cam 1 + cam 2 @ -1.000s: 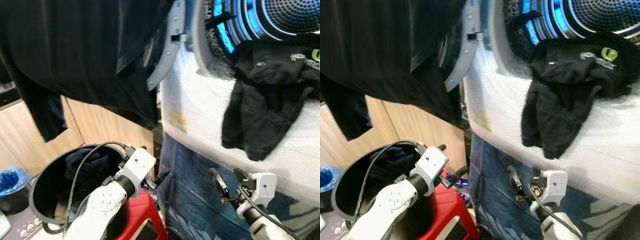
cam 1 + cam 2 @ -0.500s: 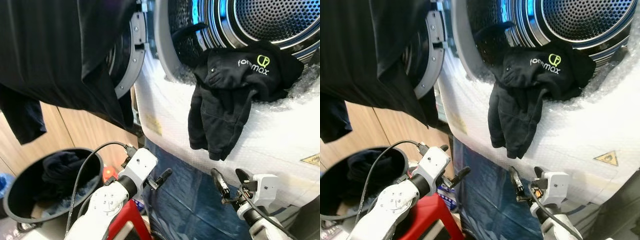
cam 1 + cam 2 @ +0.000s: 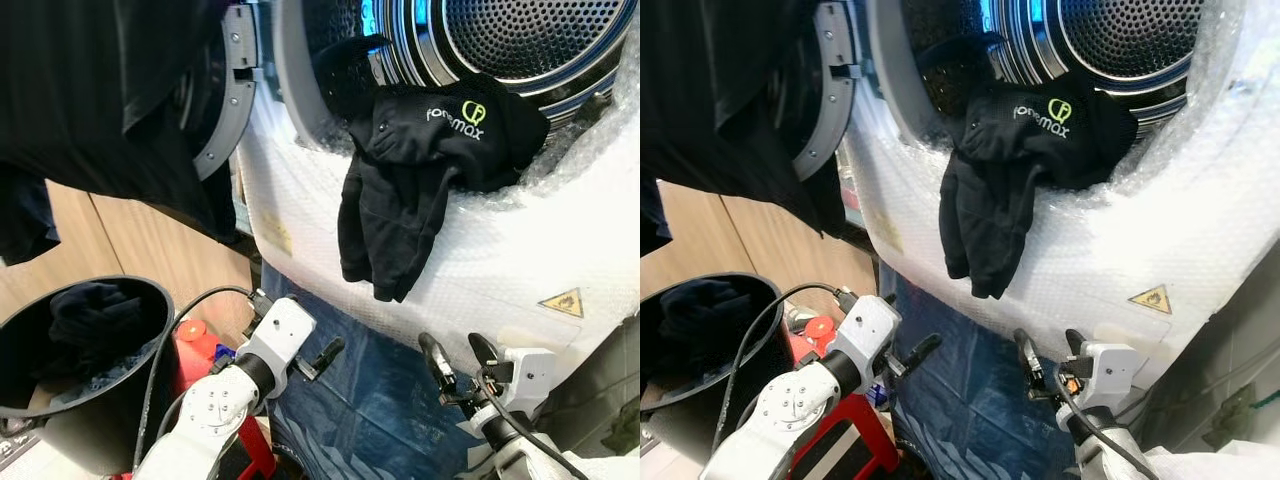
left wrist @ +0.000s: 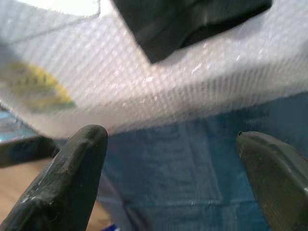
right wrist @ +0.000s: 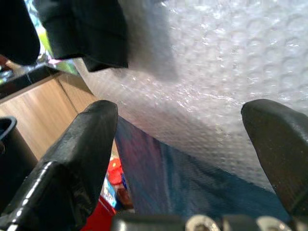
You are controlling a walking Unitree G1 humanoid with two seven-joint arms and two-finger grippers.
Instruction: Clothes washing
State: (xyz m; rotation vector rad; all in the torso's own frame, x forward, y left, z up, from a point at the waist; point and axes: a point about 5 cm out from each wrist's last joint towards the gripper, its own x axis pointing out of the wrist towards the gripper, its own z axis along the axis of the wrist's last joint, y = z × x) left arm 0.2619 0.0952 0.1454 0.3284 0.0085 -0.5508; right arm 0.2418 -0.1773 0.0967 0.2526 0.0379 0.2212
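Left eye view is showing the right pincer (image 3: 457,360) and left pincer (image 3: 322,357) hanging open, empty, below the black garment (image 3: 415,170) draping over the washer drum (image 3: 500,40) rim; the camera having swung right, the machine is now centred for pushing it in.

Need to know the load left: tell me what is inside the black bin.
The black bin at the robot's left holds dark clothing bunched near its top, with some blue fabric beside it. Whatever lies deeper is hidden by the bin's wall and the clothes.

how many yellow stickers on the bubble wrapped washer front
2: a triangular warning sticker at the lower right of the washer front, and a blurry yellowish label at its left edge. Others may be hidden.
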